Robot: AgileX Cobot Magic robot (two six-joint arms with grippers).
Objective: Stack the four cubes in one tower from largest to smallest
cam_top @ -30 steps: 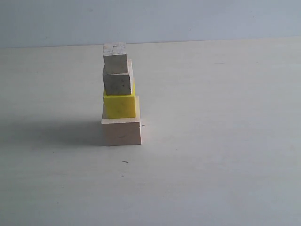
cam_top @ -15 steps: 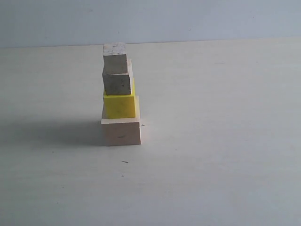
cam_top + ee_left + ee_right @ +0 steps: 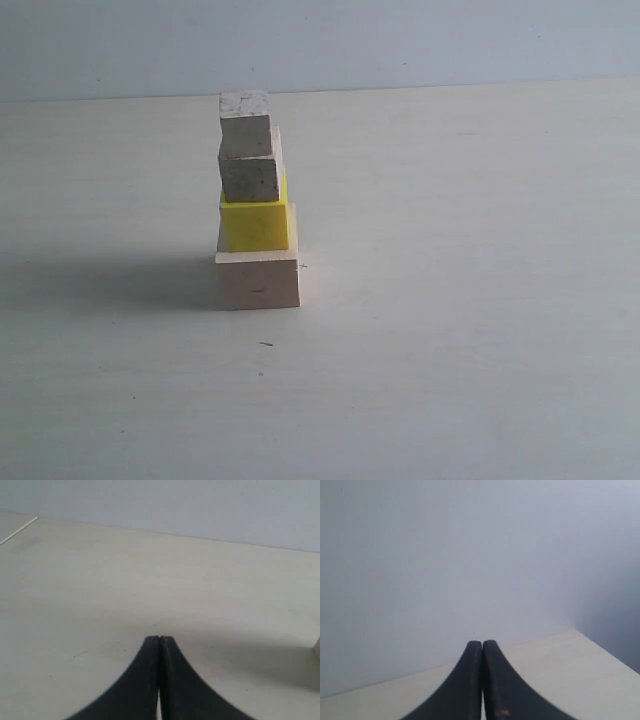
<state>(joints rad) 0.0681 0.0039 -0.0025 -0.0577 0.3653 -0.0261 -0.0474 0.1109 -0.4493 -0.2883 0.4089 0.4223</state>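
Observation:
In the exterior view a tower stands on the table, left of the middle. At its base is the large pale wooden cube (image 3: 258,281), with the yellow cube (image 3: 255,225) on top of it. Above that sit a small grey cube (image 3: 250,177) and, topmost, the smallest cube (image 3: 245,124), set a little to the left. No arm shows in that view. My left gripper (image 3: 159,639) is shut with nothing in it, low over bare table; a sliver of a pale cube (image 3: 317,646) shows at the frame's edge. My right gripper (image 3: 482,643) is shut and empty, facing the wall.
The pale table (image 3: 450,300) runs back to a grey-blue wall (image 3: 400,40). The tower casts a shadow (image 3: 110,280) to its left. In the right wrist view a corner of the table (image 3: 570,660) shows beneath the wall.

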